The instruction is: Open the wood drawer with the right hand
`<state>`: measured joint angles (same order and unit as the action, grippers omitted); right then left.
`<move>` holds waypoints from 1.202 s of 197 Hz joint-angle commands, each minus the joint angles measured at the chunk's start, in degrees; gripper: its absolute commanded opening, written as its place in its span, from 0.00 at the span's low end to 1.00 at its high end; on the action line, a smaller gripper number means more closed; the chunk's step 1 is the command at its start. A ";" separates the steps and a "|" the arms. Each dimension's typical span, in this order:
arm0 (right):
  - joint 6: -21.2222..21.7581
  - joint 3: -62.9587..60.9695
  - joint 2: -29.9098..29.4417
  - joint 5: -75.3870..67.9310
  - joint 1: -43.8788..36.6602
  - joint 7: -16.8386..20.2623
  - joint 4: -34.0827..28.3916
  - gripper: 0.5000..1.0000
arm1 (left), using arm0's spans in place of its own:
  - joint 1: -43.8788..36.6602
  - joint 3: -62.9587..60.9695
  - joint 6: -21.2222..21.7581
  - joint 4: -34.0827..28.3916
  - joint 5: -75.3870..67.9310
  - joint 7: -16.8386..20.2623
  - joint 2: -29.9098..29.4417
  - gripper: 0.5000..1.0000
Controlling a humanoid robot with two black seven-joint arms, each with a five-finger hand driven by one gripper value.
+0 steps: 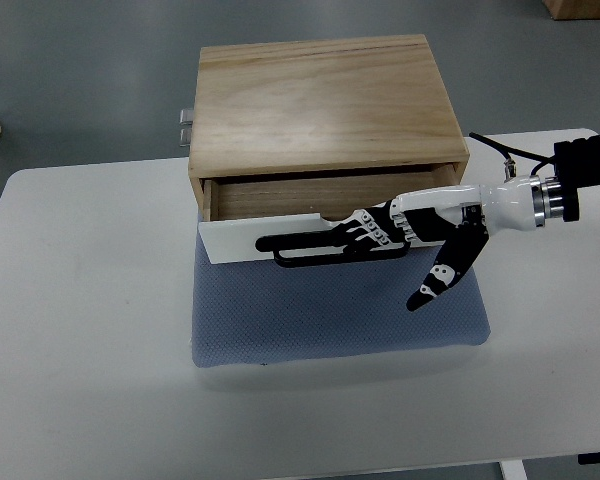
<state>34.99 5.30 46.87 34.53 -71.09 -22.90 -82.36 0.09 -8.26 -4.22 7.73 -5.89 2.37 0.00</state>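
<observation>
A light wooden drawer box [325,105] stands at the back of the table on a blue-grey mat [330,315]. Its drawer is pulled partly out, showing a gap of wooden interior [280,195] behind the white front panel [235,240]. A black bar handle [320,255] runs along that panel. My right hand [380,232] comes in from the right, its fingers [365,228] curled over the handle and the panel's top edge, while the thumb [435,280] hangs down free. The left arm does not show.
The white table [90,330] spreads wide to the left and front. A cable [505,150] runs behind my right wrist. A metal fitting [186,122] sticks out at the box's left side. A cardboard box corner [580,8] is at top right.
</observation>
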 commanded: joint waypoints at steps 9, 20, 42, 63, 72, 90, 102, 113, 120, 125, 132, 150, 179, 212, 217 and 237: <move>0.01 0.06 1.20 0.01 0.16 0.05 -1.49 0.90 | 0.00 -0.01 0.00 0.00 0.00 0.00 0.00 1.00; 0.01 0.06 1.64 0.01 0.34 -0.04 -2.20 0.90 | 0.00 -0.01 0.00 0.00 0.00 0.00 0.00 1.00; 0.01 -0.03 2.26 -0.08 0.34 -0.04 -2.46 0.90 | 0.00 -0.01 0.00 0.00 0.00 0.00 0.00 1.00; 0.01 -0.20 2.52 -0.25 0.07 -0.04 -2.55 0.90 | 0.00 -0.01 0.00 0.00 0.00 0.00 0.00 1.00; 0.01 -0.38 3.22 -0.34 -0.10 -0.04 -2.81 0.90 | 0.00 -0.01 0.00 0.00 0.00 0.00 0.00 1.00; 0.01 -0.64 4.01 -0.52 -0.37 -0.04 -3.16 0.90 | 0.00 0.08 0.00 0.00 0.00 0.00 0.00 1.00; 0.01 -1.08 4.36 -0.60 -0.37 -0.04 -3.60 0.90 | 0.00 0.08 0.00 0.00 0.00 0.00 0.00 1.00; 0.01 -1.70 5.07 -0.69 -0.37 -0.04 -4.21 0.90 | 0.00 -0.01 0.00 0.00 0.00 0.00 0.00 1.00; 0.01 -2.31 5.51 -0.69 -0.37 -0.04 -4.74 0.90 | 0.00 -0.01 0.00 0.00 0.00 0.00 0.00 1.00; 0.01 -3.10 5.95 -0.86 -0.37 -0.04 -5.36 0.90 | 0.00 -0.01 0.00 0.00 0.00 0.00 0.00 1.00; 0.01 -3.89 6.30 -1.13 -0.37 -0.04 -5.71 0.90 | 0.00 -0.01 0.00 0.00 0.00 0.00 0.00 1.00; 0.01 -5.21 6.74 -2.18 -0.37 -0.04 -5.71 0.90 | 0.00 -0.01 0.00 0.00 0.00 0.00 0.00 1.00; 0.01 -9.08 8.58 -2.62 -0.10 0.05 -5.27 0.90 | 0.00 -0.01 0.00 0.00 0.00 0.00 0.00 1.00; 0.01 -15.76 13.41 -4.38 0.60 -0.21 -3.52 0.90 | 0.00 -0.01 0.00 0.00 0.00 0.00 0.00 1.00; 0.01 -16.20 13.86 -5.00 0.78 -0.21 -2.99 0.90 | 0.00 -0.01 0.00 0.00 0.00 0.00 0.00 1.00; 0.01 -18.22 14.21 -8.07 1.65 -0.21 1.32 0.90 | 0.00 -0.01 0.00 0.00 0.00 0.00 0.00 1.00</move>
<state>35.01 -10.91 60.40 29.24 -70.29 -23.05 -84.89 0.09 -8.25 -4.22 7.73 -5.89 2.37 0.00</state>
